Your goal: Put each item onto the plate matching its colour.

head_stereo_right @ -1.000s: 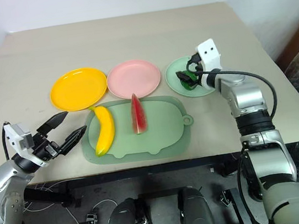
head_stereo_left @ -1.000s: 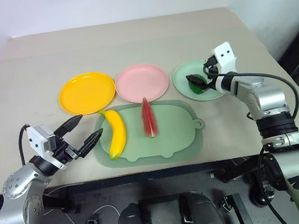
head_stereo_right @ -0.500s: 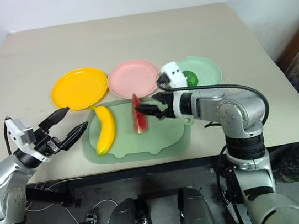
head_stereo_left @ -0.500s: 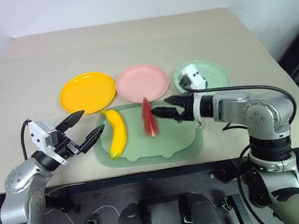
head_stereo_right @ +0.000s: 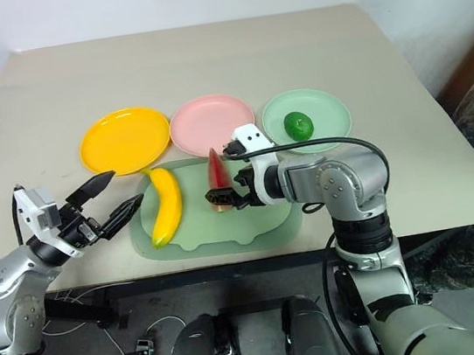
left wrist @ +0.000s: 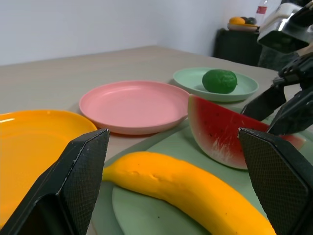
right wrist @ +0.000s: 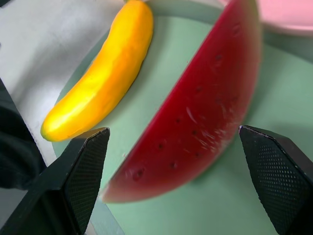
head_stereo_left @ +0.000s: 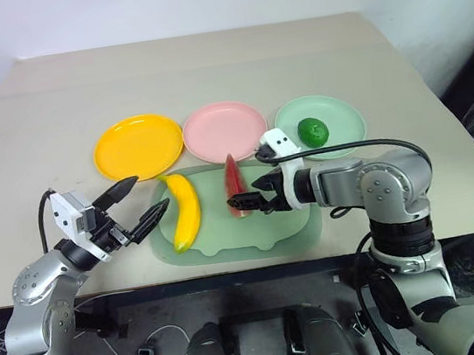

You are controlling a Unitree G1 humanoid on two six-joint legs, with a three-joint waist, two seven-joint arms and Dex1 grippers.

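While lowered, right tool (head_stereo_left: pixel 246 203) spread astride watermelon wedge (head_stereo_left: pixel 235 185)

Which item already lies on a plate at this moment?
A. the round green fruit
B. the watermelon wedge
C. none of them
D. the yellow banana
A: the round green fruit sits on the mint green plate, while the banana and the watermelon wedge lie on the pale-green tray, with the orange-yellow plate and the pink plate bare.
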